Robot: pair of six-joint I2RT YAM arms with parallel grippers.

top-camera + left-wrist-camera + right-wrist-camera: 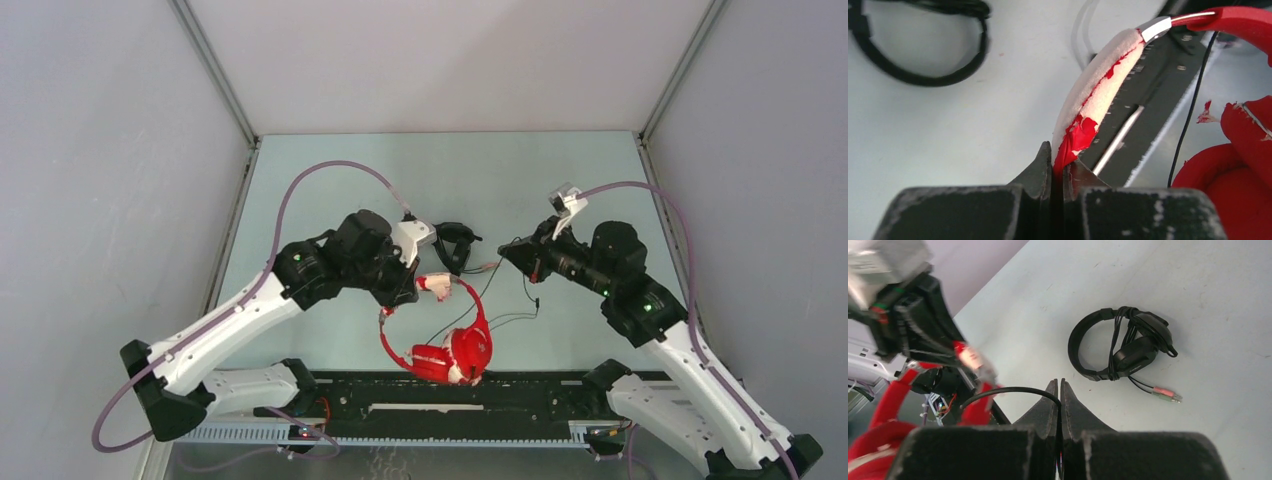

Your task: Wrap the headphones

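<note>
The left claw point(1058, 167) is closed on the headphones point(450, 345), pinching the torn white foam pad point(1098, 85) in the middle of the headband. The right claw point(1058, 395) is closed on the thin dark cable point(1013, 389), which curves out of its jaws toward the red headset. The headphones hang between the two arms, near the front edge of the surface point(560, 190). The headband arcs from the left claw toward the near edge, where the two red earcups hang together. The left arm is the nearer one and grips the headset directly, while the right claw stands apart from it, joined only by the cable. It appears the earcups hang above the surface, but the overhead view does not confirm this. The red skin on the pad is peeling and exposes white foam. A pair of black headphones point(1120, 347), already bound in its own cord, lies beyond.
</note>
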